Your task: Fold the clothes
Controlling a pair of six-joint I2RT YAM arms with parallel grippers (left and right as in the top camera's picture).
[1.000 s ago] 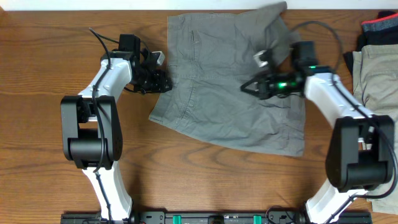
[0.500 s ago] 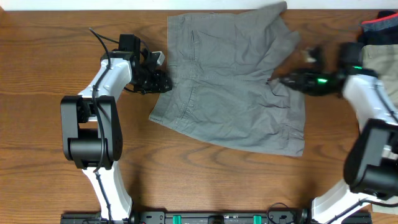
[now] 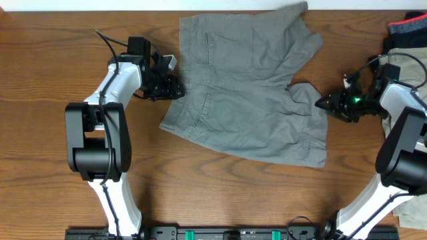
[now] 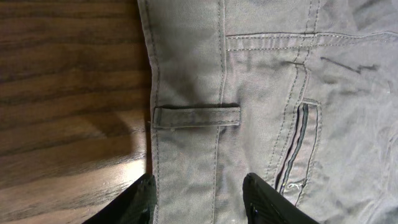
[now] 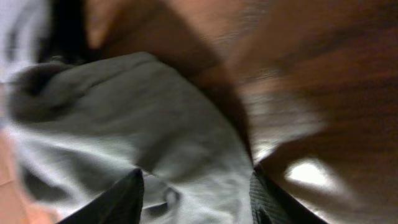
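Note:
Grey shorts (image 3: 247,93) lie spread flat on the wooden table, upper middle. My left gripper (image 3: 175,87) is open at their left edge. In the left wrist view its fingers (image 4: 198,199) straddle the waistband (image 4: 186,62) just below a belt loop (image 4: 196,116), next to a back pocket seam. My right gripper (image 3: 325,103) is open at the shorts' right edge, beside a raised fold of cloth. In the blurred right wrist view its fingers (image 5: 194,196) sit apart over the grey cloth (image 5: 124,118) near its edge.
A pile of other clothes lies at the table's right edge: a beige garment (image 3: 407,80) and a dark one with a red stripe (image 3: 408,30). A white strip runs along the far edge. Bare wood (image 3: 213,193) lies in front of the shorts.
My right arm has swung from over the shorts' right half out to the right, its gripper now at their right edge. The left arm has not moved.

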